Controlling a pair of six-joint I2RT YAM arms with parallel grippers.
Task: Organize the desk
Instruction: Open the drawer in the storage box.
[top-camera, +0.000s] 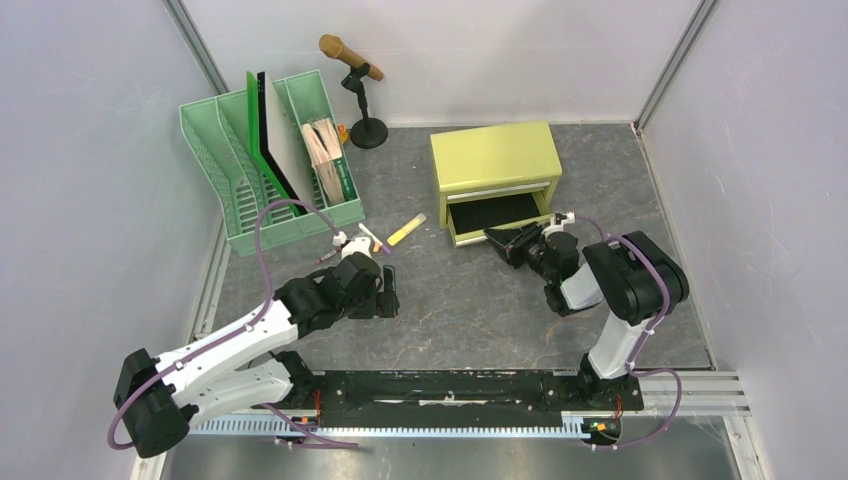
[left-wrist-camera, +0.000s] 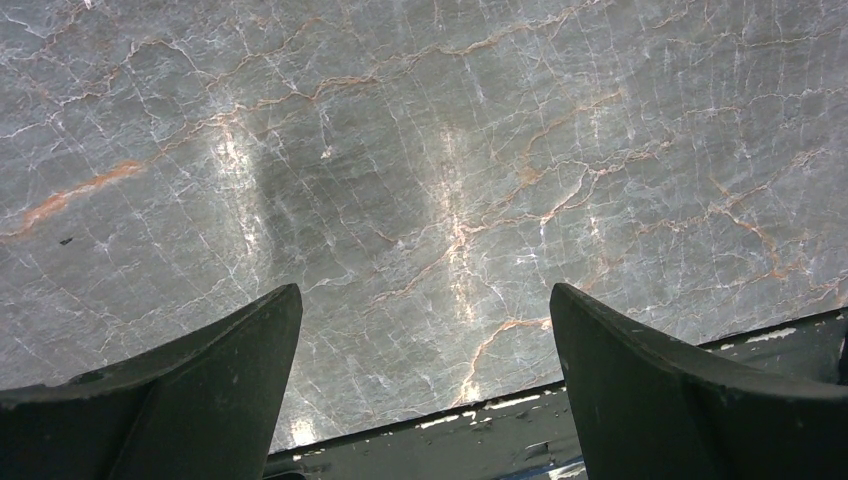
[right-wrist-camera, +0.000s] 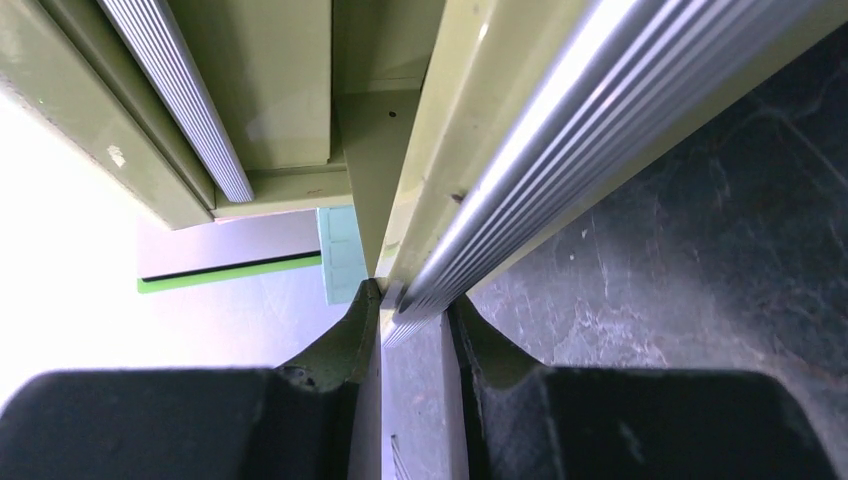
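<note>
The large, flat dark grey desk (top-camera: 450, 310) with pale stone-like veins fills the floor between pale walls. A small yellow-green two-drawer cabinet (top-camera: 495, 155) stands at its far right, the lower drawer pulled out. The right gripper (right-wrist-camera: 415, 295) is clamped on that drawer front (right-wrist-camera: 470, 150), one finger on each side of the panel, beside its ribbed silver handle strip. The left gripper (left-wrist-camera: 425, 300) hangs over bare desk near the middle, its jaws spread wide and holding nothing. A mint-green plastic file rack (top-camera: 265, 165) with folders stands far left, a wooden microphone (top-camera: 350, 58) on a black stand is behind it, and a yellow marker (top-camera: 407, 230) lies between rack and cabinet
</note>
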